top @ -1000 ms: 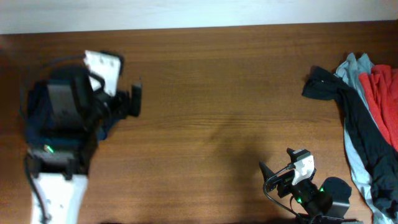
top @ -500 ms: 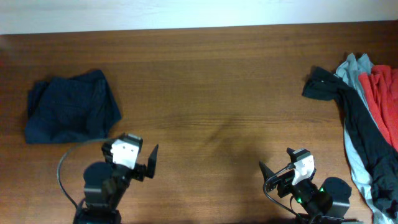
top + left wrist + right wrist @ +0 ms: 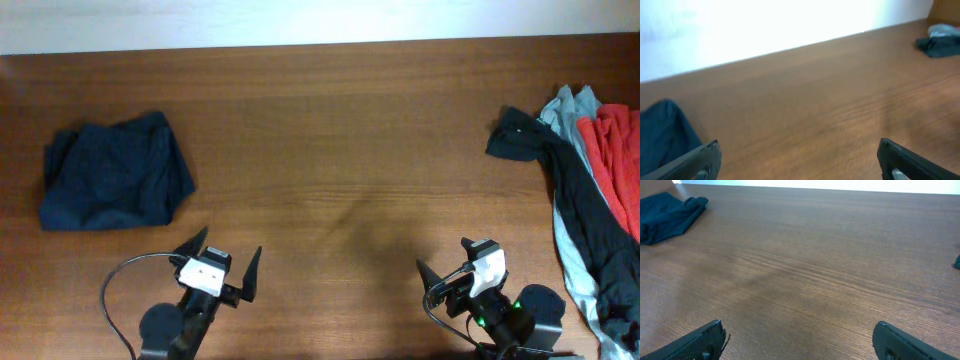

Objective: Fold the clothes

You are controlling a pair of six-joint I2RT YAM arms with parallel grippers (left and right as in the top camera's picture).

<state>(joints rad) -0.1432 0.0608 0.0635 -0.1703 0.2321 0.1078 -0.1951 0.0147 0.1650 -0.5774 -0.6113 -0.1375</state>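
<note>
Since the earlier frame the left arm has pulled back toward the near edge. The left fingers [image 3: 250, 272] are now spread wide, released and holding nothing. The right fingers [image 3: 426, 274] are in the same place as before, also parted and empty, near the front edge on the other side. Both pairs point across the bare brown wooden surface [image 3: 340, 130]. Beyond the left fingers, well apart from them, the folded navy garment [image 3: 112, 185] lies flat near the far left of the surface. At the far right edge lies the unfolded pile. A black garment [image 3: 565, 185] trails across it, with one end reaching out onto the wood. A red garment [image 3: 612, 150] and a pale blue-grey garment [image 3: 572, 100] lie beside it.
</note>
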